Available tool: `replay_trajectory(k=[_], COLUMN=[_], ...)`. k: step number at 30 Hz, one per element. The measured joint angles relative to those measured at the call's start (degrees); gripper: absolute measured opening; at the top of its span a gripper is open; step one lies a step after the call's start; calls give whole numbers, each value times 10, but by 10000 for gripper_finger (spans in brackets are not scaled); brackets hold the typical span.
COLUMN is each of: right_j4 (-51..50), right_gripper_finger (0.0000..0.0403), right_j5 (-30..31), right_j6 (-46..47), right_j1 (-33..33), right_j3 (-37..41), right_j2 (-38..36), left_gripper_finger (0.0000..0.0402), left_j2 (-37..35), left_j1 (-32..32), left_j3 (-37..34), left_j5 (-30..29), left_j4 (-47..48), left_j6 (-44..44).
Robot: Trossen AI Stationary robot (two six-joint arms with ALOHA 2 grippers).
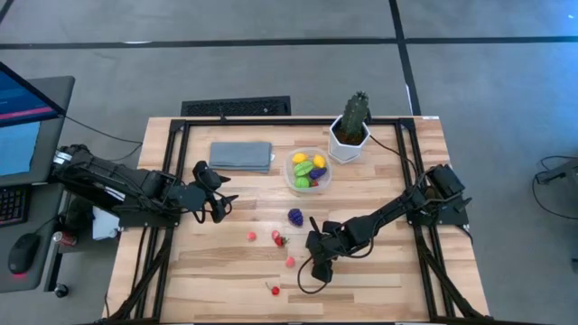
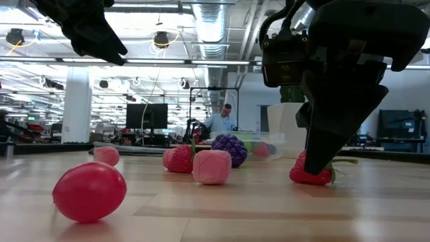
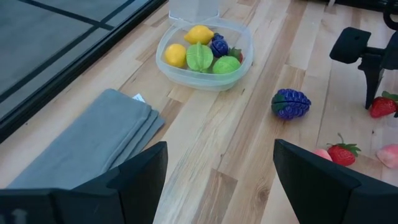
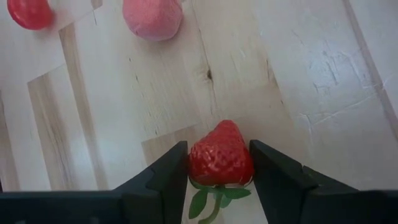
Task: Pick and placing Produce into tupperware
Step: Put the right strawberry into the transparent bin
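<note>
The tupperware (image 1: 290, 178), a clear round tub, stands at the table's far middle with yellow, green and purple produce inside; the left wrist view shows the tub (image 3: 186, 79) too. On the near middle of the table lies loose produce: a purple grape bunch (image 1: 295, 216), a red strawberry (image 1: 277, 238) and small pink and red pieces (image 1: 290, 262). My right gripper (image 4: 219, 165) is down at the table there, shut on another strawberry (image 4: 220, 155). Near the left edge, my left gripper (image 3: 221, 180) hangs open above the table with nothing between its fingers. My right gripper pinches the strawberry by its two opposite sides (image 4: 196, 163) between its two fingers. The fingers (image 2: 322, 134) slant steeply down onto it from the table's right side. The strawberry (image 2: 310, 176) sits on the tabletop, with its leafy stem end (image 4: 217, 194) toward the gripper.
A potted cactus (image 1: 350, 131) in a white pot stands right of the tupperware. A folded grey-blue cloth (image 1: 242, 155) lies to the tub's left. A pink piece (image 4: 152, 17) and a red piece (image 4: 28, 12) lie just beyond the held strawberry. Black frame rails run along both table sides.
</note>
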State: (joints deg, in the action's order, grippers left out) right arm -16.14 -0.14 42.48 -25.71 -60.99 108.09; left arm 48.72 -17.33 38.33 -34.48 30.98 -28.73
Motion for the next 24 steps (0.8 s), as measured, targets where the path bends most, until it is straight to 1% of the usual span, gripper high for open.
replay_trajectory(k=[7, 17, 24], right_j4=[0, 0, 0], right_gripper_finger=[196, 188, 196], right_j5=[0, 0, -1], right_j6=[1, 0, 0], right_j1=[0, 0, 0], right_j3=[0, 0, 0], right_j2=[0, 0, 0], left_gripper_finger=[281, 281, 281], left_j2=[0, 0, 0], left_j1=[0, 0, 0], left_j3=[0, 0, 0], left_j5=[0, 0, 0], left_j4=[0, 0, 0], left_j6=[0, -2, -2])
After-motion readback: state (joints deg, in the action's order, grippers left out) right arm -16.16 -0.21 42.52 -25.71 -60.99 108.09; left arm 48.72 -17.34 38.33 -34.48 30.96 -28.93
